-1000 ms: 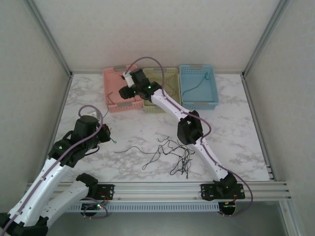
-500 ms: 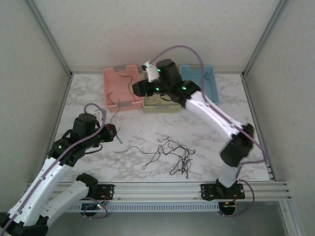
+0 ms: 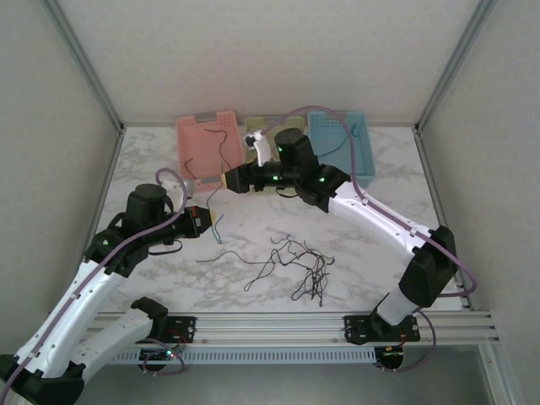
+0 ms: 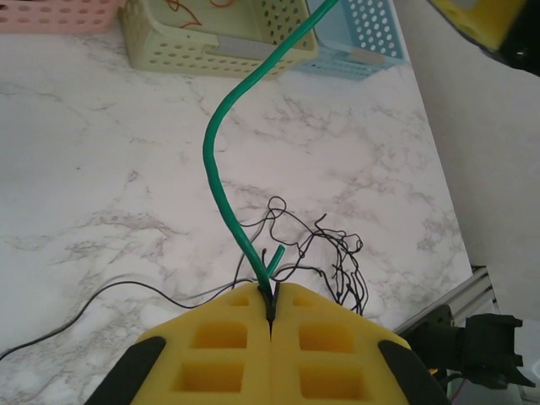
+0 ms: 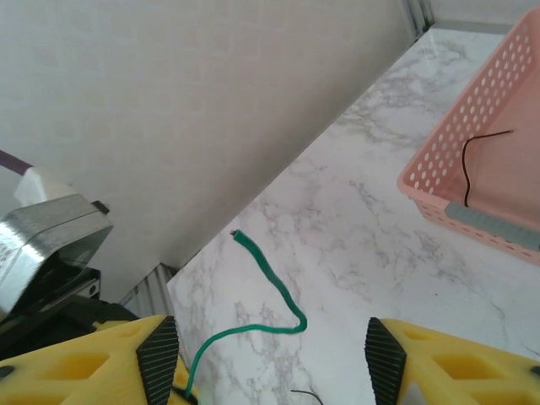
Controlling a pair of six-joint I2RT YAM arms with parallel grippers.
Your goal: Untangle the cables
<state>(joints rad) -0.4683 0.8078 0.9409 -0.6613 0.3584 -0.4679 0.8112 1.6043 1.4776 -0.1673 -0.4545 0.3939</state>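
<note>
Found left gripper [image 4: 272, 302] at bottom centre of left wrist view, pads pressed together, pinching green cable [image 4: 221, 135] partway along, one length arcing up twd top of frame. Held apart from black tangle [image 3: 302, 263] at centre of overhead view, prob. to free it from bunch. Noted right gripper [image 5: 272, 359] spread wide, nothing clamped, green cable showing between its fingers; judged lining up for handover. Noted black strand [image 5: 466, 169] in pink basket [image 5: 439, 160], right of frame: apparently sorted by colour.
</note>
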